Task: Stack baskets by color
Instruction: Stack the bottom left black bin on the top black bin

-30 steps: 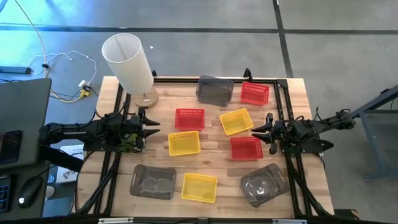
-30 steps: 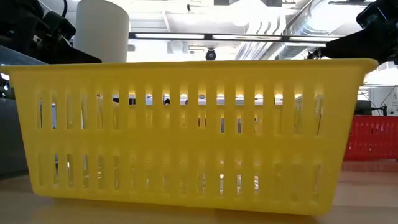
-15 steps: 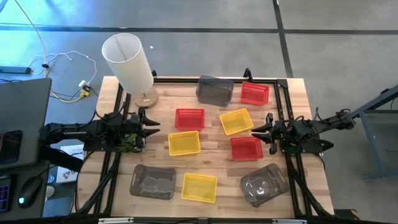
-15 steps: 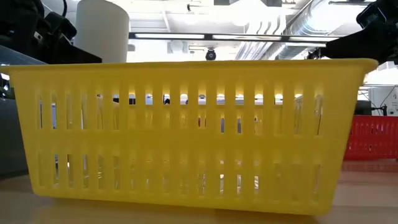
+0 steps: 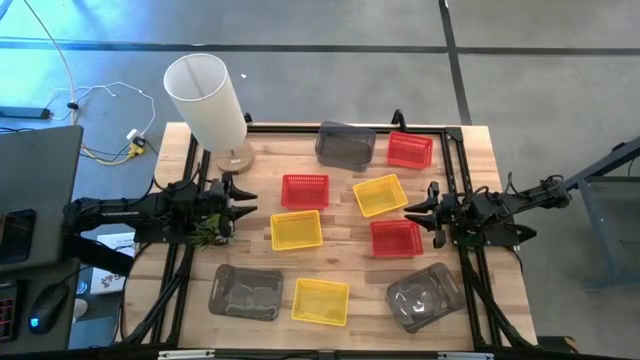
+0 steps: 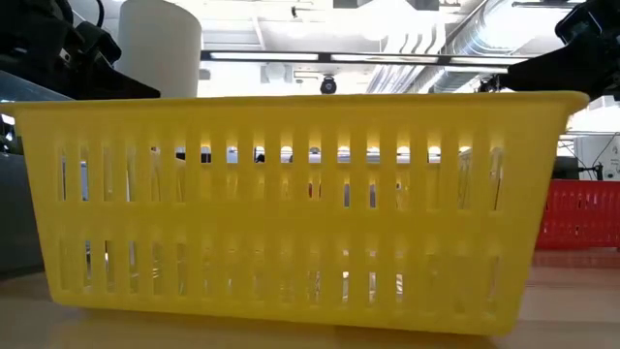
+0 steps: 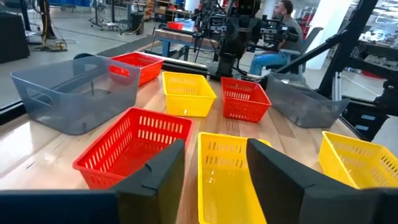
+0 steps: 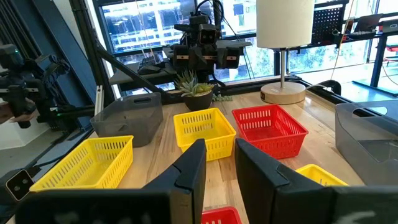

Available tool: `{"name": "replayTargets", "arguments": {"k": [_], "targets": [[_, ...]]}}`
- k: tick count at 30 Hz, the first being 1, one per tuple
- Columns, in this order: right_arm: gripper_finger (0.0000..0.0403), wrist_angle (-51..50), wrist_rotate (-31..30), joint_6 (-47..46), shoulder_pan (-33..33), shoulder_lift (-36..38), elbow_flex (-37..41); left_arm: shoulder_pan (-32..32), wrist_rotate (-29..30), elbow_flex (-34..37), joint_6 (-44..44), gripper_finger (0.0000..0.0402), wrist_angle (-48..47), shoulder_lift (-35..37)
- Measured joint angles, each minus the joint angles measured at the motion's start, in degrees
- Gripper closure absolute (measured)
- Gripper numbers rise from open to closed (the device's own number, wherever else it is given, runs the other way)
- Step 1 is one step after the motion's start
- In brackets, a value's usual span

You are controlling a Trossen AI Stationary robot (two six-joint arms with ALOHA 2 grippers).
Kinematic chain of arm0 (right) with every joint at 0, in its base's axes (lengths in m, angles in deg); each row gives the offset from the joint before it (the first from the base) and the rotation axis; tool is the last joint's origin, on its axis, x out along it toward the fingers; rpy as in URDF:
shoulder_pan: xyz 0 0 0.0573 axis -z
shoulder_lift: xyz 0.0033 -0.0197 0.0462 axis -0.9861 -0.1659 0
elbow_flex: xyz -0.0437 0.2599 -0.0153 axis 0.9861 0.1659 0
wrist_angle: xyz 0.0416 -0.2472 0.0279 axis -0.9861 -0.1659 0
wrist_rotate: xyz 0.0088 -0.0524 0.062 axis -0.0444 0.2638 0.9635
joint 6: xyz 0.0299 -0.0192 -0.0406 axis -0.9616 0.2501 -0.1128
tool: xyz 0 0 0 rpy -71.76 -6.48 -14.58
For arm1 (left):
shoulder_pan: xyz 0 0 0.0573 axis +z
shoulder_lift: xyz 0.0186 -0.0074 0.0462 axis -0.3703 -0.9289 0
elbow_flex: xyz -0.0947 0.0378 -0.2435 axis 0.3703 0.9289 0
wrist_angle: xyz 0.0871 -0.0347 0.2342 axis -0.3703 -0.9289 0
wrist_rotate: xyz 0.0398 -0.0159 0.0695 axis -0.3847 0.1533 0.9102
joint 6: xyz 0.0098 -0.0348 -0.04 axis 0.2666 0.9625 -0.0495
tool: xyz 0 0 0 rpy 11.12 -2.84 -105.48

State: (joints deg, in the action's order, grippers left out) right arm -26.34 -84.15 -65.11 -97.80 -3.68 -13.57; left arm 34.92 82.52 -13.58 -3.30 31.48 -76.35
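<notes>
I see nine baskets spread singly over the tabletop [image 5: 350, 265], none stacked: three red, three yellow, three grey. My left arm reaches in level from the left edge, its left claw [image 5: 243, 203] open and empty, just short of a red basket [image 5: 304, 190] and a yellow basket [image 5: 296, 230]. My right arm comes in level from the right edge; the right claw [image 5: 414, 212] stands partly open, holding nothing, between another yellow basket [image 5: 380, 194] and another red basket [image 5: 396, 238]. A white lamp [image 5: 208, 103] stands at the far left corner.
</notes>
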Motion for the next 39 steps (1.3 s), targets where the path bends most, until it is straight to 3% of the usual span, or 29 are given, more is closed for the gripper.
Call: {"name": "replayTargets", "arguments": {"k": [6,14,25,31,39], "targets": [[0.0327,0.00,0.00,0.00,0.01,0.01,0.00,0.00,-0.44,-0.02,0.57,0.0197,0.01,0.00],[0.0327,0.00,0.00,0.00,0.00,0.00,0.01,0.00,-5.33,-6.93,0.85,0.0204,-1.89,-0.55],[0.0327,0.00,0.00,0.01,-0.01,0.00,0.01,-0.78,-4.72,-26.63,0.81,0.0219,-29.29,-13.74],[0.0327,0.00,0.01,0.01,0.00,0.00,0.00,-6.68,-6.73,-33.20,2.44,0.0223,-33.33,-22.12],[0.0327,0.00,0.01,0.02,0.01,0.00,0.00,-20.42,-6.42,-38.19,7.77,0.0231,-33.51,-31.71]]}}
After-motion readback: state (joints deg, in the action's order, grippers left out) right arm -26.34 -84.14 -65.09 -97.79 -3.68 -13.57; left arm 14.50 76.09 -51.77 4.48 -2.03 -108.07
